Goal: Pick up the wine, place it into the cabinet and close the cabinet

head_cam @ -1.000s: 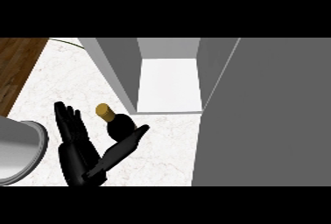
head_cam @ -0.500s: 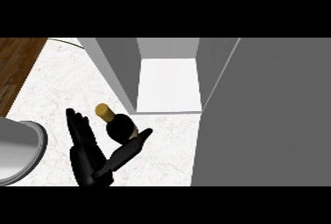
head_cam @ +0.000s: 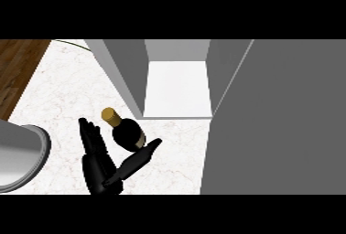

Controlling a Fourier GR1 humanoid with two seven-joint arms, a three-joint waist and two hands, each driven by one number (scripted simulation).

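A dark glass wine bottle with a tan cork top [head_cam: 123, 130] stood on the white marble counter [head_cam: 67, 91], just in front of the open grey cabinet [head_cam: 177, 87]. The black left hand [head_cam: 101, 160] was spread wide around the bottle, fingers straight, not yet gripping. Lifting, placing and closing all remained. Compared with a second earlier, the hand had moved closer to the bottle.

No text, label, brand, number or sign can be read anywhere, not even on the wine bottle [head_cam: 126, 132] or the cabinet [head_cam: 128, 68].
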